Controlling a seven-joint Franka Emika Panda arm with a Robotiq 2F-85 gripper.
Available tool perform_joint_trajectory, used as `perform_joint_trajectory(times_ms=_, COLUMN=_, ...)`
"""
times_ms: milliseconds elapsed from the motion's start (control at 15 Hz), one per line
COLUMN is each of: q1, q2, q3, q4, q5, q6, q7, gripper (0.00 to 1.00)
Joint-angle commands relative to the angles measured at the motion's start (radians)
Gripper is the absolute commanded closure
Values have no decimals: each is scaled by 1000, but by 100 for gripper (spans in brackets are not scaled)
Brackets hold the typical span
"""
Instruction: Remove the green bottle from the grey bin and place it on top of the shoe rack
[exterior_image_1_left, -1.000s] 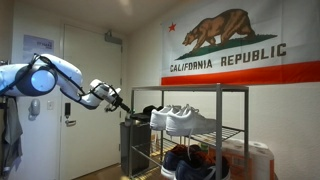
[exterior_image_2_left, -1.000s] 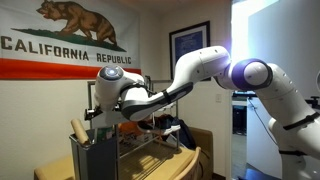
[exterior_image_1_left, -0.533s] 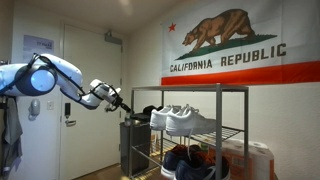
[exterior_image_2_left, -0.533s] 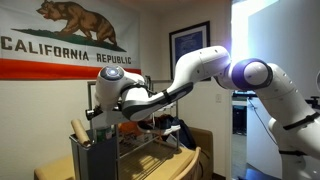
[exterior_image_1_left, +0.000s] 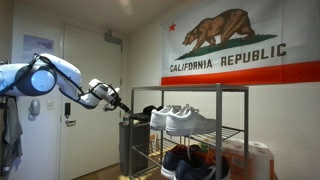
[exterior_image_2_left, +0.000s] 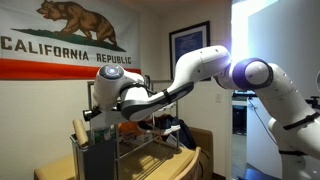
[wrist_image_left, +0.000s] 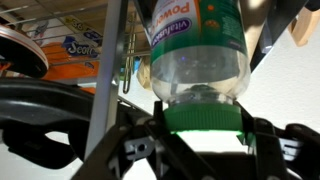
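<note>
In the wrist view the green bottle (wrist_image_left: 200, 60) fills the frame: a clear body with a printed label and a wide green cap (wrist_image_left: 205, 118). My gripper (wrist_image_left: 205, 126) is shut on that cap, with a black finger (wrist_image_left: 157, 118) pressed against each side. In both exterior views the gripper (exterior_image_1_left: 122, 107) (exterior_image_2_left: 96, 120) hangs at the mouth of the tall grey bin (exterior_image_1_left: 134, 148) (exterior_image_2_left: 95, 160), which stands beside the shoe rack (exterior_image_1_left: 200, 91). The bottle itself is small but can be made out there.
White sneakers (exterior_image_1_left: 185, 121) sit on the rack's upper wire shelf, with dark shoes below. A white and orange container (exterior_image_1_left: 256, 160) stands past the rack. A cardboard tube (exterior_image_2_left: 79, 131) sticks out of the bin. A rack tube (wrist_image_left: 110, 60) runs close to the bottle.
</note>
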Motion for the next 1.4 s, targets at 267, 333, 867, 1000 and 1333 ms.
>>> perform_joint_trajectory(times_ms=267, q1=23, q2=-26, q3=31, q4=16, q5=3, q6=-45, q7=-76, gripper=59)
perform_joint_trajectory(times_ms=333, q1=29, q2=-29, q3=28, q4=20, q5=-5, q6=-49, q7=-72, gripper=59)
perform_joint_trajectory(times_ms=867, q1=46, q2=-30, q3=32, q4=103, q5=4, q6=-89, q7=-148, gripper=59)
perform_joint_trajectory(times_ms=1000, q1=50, q2=-23, q3=35, q4=138, q5=11, q6=-104, q7=-186, gripper=59)
perform_joint_trajectory(times_ms=1333, q1=51, q2=-19, q3=54, q4=199, q5=24, q6=-124, q7=-259, gripper=59)
